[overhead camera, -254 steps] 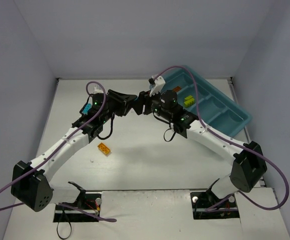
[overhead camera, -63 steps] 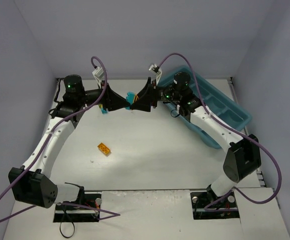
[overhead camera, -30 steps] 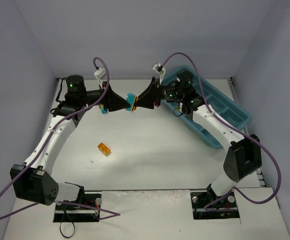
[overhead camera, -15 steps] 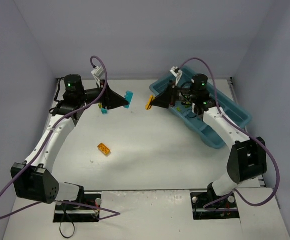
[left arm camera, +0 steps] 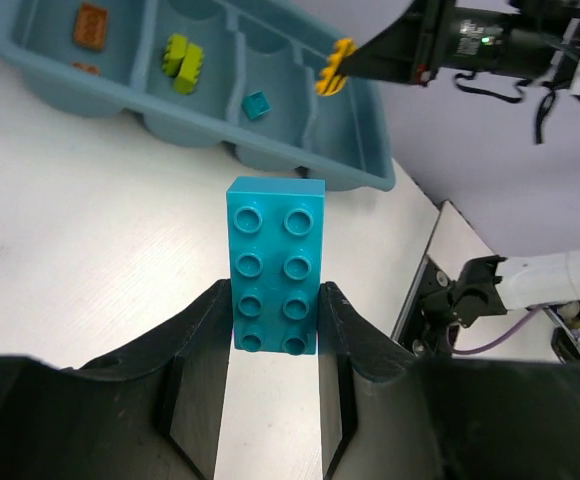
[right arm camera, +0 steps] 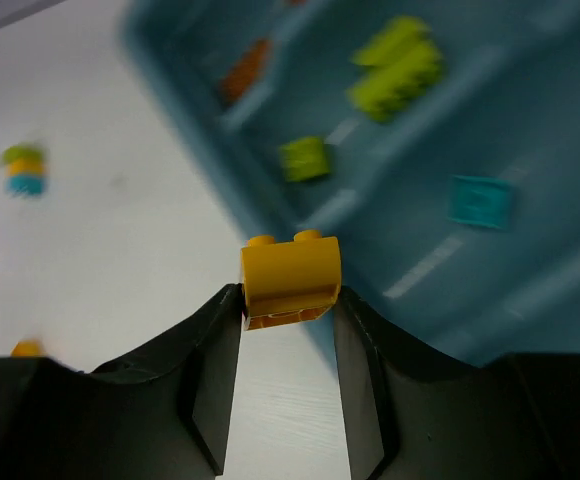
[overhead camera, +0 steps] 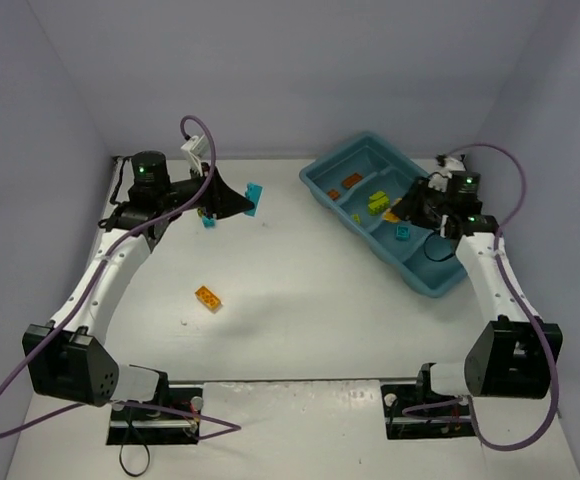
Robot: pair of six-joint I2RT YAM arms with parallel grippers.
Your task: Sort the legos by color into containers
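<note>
Smooth, faintly shiny cyan plastic brick [left arm camera: 275, 265]; teal plastic tray [left arm camera: 210, 135] with a soft sheen; matt white tabletop [left arm camera: 80, 230].

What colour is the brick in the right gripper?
The brick in the right gripper is yellow-orange; right wrist view shows it best.

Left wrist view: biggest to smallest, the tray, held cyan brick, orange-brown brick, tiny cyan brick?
1. Tray
2. Held cyan brick, though nearness to the camera inflates it
3. Orange-brown brick
4. Tiny cyan brick
</note>
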